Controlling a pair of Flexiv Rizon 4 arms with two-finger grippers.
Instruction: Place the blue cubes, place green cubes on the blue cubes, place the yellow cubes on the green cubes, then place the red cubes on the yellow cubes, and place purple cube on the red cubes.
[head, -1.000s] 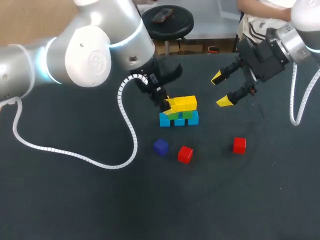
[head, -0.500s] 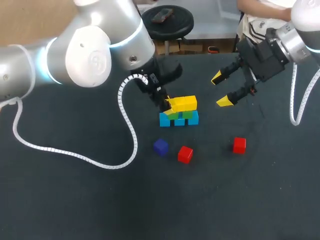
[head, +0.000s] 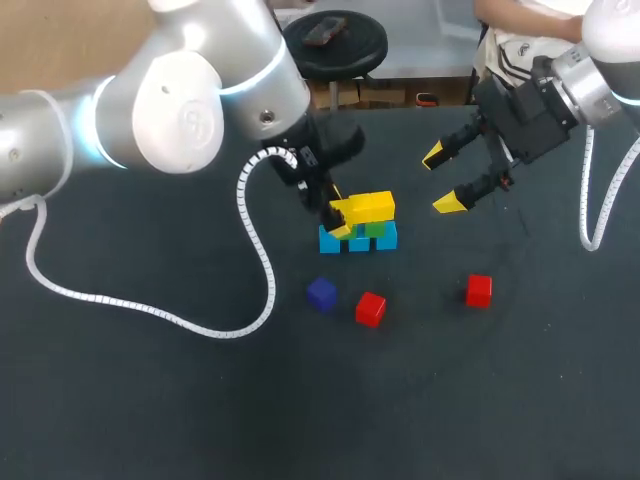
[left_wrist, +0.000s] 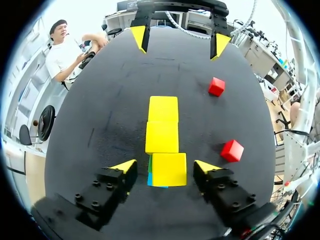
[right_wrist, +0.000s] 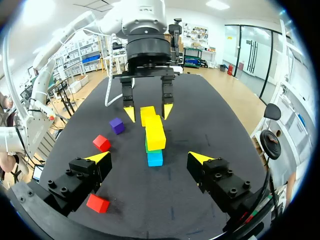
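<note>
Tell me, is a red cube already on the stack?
No, both red cubes lie on the table, apart from the stack.

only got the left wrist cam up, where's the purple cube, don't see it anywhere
Observer: The purple cube lies on the table on the robot's side of the stack, beside a red cube.
Operator: whats the bottom of the stack made of
Observer: Green cubes resting on blue cubes, which sit on the table.
Operator: right gripper low or high
Observer: It hangs well above the table, open and empty.
</note>
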